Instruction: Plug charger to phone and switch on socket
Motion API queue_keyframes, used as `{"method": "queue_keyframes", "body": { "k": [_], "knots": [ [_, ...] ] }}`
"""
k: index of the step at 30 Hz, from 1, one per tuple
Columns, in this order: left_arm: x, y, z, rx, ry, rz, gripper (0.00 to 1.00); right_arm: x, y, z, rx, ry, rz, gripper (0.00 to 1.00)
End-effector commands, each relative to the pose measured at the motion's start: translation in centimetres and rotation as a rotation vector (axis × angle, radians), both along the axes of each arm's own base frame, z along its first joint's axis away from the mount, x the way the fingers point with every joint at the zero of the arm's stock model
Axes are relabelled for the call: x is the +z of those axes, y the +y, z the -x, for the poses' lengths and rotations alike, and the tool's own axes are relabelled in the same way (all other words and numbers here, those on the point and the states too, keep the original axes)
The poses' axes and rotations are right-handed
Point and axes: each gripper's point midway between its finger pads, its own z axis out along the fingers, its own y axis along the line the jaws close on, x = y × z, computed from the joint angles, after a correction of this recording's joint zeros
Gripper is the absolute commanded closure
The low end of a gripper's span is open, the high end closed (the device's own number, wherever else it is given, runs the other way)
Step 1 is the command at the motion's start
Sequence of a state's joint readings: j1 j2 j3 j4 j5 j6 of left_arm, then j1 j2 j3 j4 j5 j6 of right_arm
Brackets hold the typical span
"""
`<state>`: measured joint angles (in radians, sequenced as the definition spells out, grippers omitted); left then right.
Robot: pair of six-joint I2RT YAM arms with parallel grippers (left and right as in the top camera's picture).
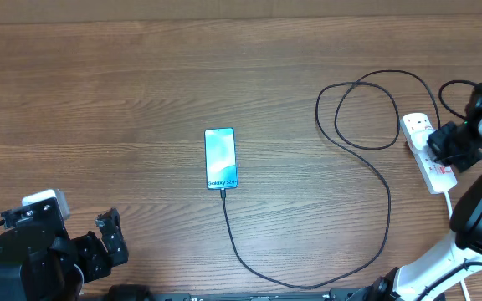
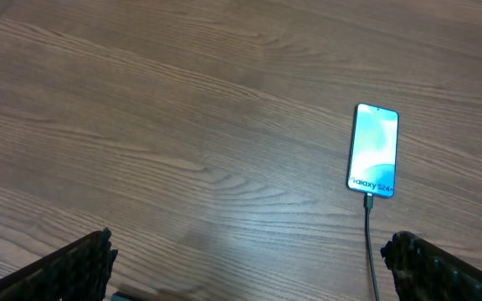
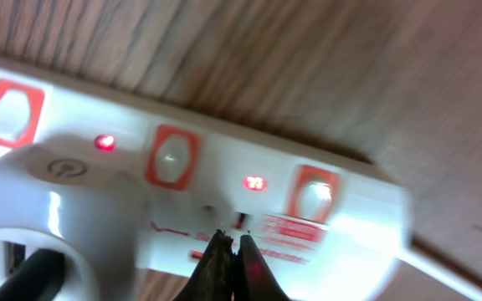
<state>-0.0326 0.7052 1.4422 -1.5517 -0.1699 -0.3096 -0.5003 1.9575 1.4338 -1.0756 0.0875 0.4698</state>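
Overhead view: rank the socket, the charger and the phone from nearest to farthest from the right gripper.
1. socket: far right, directly at the tips of the right gripper.
2. charger: its loops lie just left of the socket.
3. phone: centre of the view, farthest left of the three.

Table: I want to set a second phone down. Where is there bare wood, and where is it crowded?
Bare: the wide stretch left of the phone, from the far edge down to the open left fingers; also the patch between the phone and the charger loops. Crowded: the right side, where the charger coils beside the socket, right fingers shut over it.
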Motion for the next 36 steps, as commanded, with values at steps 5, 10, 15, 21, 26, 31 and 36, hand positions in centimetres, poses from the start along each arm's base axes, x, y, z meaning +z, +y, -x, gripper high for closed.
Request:
{"method": "queue_keyframes", "body": {
  "k": [5,10,15,21,26,31,36],
  "knots": [
    [-0.1,0.3,-0.1,0.016,0.004,-0.007,0.00,2.8,-4.7,0.6,-0.132,-0.065,0.065,0.96],
    [-0.1,0.3,-0.2,0.016,0.004,-0.007,0.01,1.9,-4.0,0.9,-0.119,-0.073,0.001,0.96],
    [-0.1,0.3,-0.1,0.016,0.004,-0.007,0.00,1.8,-3.8,0.7,-0.111,-0.075,0.003,0.96],
    [-0.1,0.3,-0.1,0.016,0.004,-0.007,0.00,0.2,-3.2,1.3,-0.111,-0.062,-0.014,0.96],
    [-0.1,0.3,-0.1,0.016,0.004,-0.007,0.00,-0.5,-2.8,1.4,-0.109,-0.063,-0.031,0.96],
    [-0.1,0.3,-0.1,0.016,0.004,-0.007,0.00,-0.5,-2.7,1.4,-0.107,-0.061,-0.028,0.96],
    [-0.1,0.3,-0.1,0.016,0.004,-0.007,0.01,-1.2,-2.8,1.7,-0.108,-0.058,-0.016,0.96]
  ]
}}
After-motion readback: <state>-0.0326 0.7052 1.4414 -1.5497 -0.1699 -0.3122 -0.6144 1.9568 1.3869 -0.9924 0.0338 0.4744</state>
